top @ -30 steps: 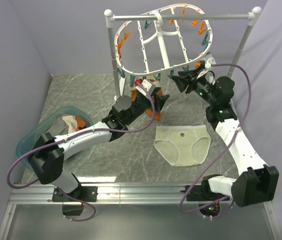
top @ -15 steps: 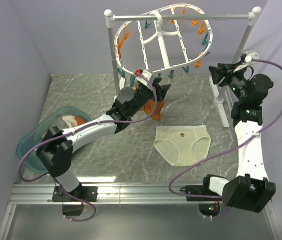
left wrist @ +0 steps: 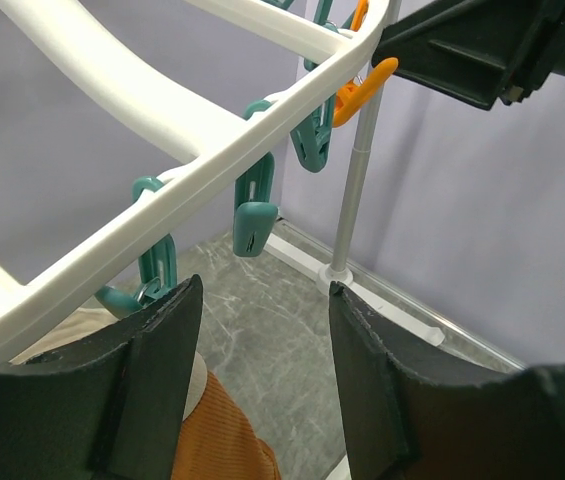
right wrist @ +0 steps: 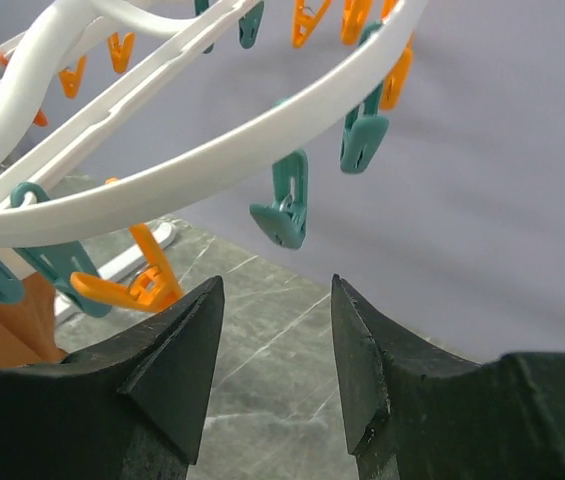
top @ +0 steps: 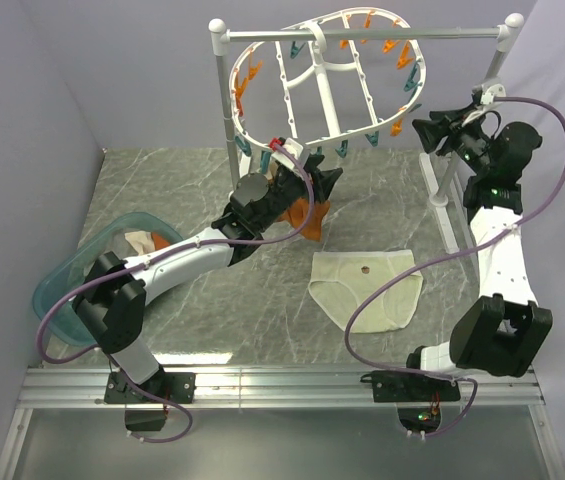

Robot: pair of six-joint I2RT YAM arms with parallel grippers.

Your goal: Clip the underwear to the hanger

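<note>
The underwear [top: 366, 290] is lying flat on the counter [top: 182, 200], right of the middle and toward the near edge. Its waistband is facing the far edge, and it is lying apart from both arms.

The hanger [top: 328, 100] is hanging from the rail stand [top: 362, 33] along the far edge.

Your left fingers [left wrist: 152, 380] are reaching up under the hanger's near rim. They are standing apart, with the counter showing through the gap. An orange-brown garment [top: 308, 215] is hanging right beside them; I cannot tell whether they are touching it. A teal clip [left wrist: 252, 215] is dangling from the rim just ahead of them.

Your right fingers [right wrist: 167, 370] are hovering at the hanger's right end, close to the stand's right post. They are also spread apart and gripping nothing. An orange clip [right wrist: 137, 275] is hanging from the rim ahead of them.

A teal basket [top: 62, 275] is sitting at the counter's left edge.
</note>
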